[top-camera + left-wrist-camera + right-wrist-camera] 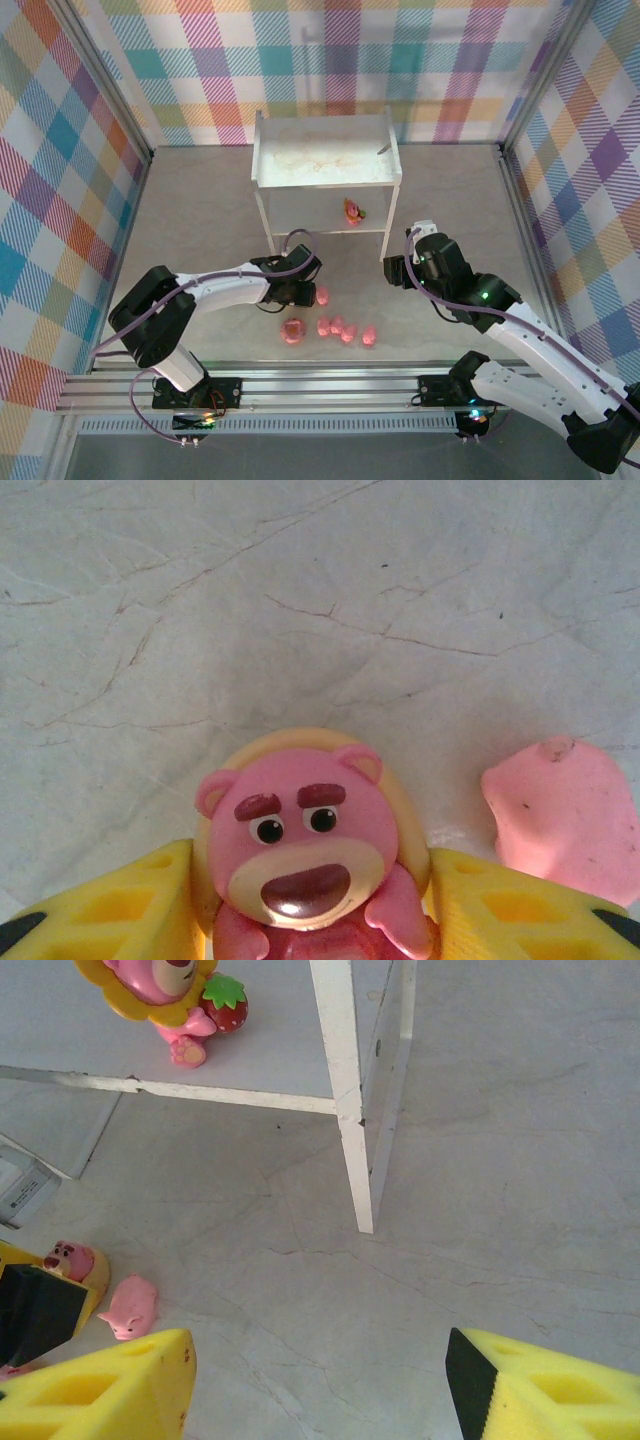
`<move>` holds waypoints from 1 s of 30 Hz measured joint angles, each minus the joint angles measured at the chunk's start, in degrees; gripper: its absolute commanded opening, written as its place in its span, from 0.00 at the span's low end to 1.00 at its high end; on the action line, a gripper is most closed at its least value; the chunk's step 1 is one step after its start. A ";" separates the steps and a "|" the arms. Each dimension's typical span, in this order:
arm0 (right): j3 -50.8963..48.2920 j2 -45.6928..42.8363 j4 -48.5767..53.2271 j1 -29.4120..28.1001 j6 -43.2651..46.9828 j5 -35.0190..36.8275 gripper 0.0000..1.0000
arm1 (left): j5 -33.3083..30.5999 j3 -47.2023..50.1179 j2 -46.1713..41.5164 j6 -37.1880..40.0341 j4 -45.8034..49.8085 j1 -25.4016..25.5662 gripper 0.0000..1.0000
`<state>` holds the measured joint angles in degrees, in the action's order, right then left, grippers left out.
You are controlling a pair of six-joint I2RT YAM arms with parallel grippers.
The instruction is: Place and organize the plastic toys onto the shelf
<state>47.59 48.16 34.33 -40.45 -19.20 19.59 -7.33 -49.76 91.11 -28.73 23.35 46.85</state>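
1. Down low on the left: the left gripper (310, 875) is right at the pale, crackle-lined bench (320, 600). Between its yellow pads (125, 910) sits a small pink plastic bear figure (300, 855) with dark brows and a pale yellow disc behind its head.
2. The jaws are clamped on that bear. One pad touches its left flank and the other its right arm, and its face is turned up to the wrist camera.
3. Just beside the grip, on the right of the left wrist view, a small pink plastic pig figure (565, 815) lies on the bench. Whether it touches the pad, I cannot tell.
4. From above, the small white two-tier shelf (325, 140) stands at the far middle of the bench, and its top tier is scuffed.
5. On the lower tier, toward the right end, sits a pink plastic bear figure with a yellow-orange petal collar and a red strawberry (165, 990).
6. Over to the right gripper (320, 1390): its jaws hang wide apart with nothing between the pads. It is over open bench near the shelf's white front right leg (355, 1160).
7. Closer to the arm bases, a pink plastic ring donut (292, 331) lies on the bench. A short line of more pink pig figures (345, 330) runs off to its right, well apart from the shelf.
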 measured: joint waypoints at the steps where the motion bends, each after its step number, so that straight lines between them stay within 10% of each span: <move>1: 0.00 -0.02 0.00 0.00 0.00 0.00 0.68 | 0.02 -0.02 -0.55 0.07 0.50 0.00 0.34; 30: 0.00 -0.37 -0.02 0.00 0.02 -0.20 0.68 | -8.39 -14.36 -14.71 11.10 7.91 0.02 0.34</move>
<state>47.59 47.79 34.30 -40.45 -19.18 19.40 -15.73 -64.12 76.40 -17.63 31.27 46.87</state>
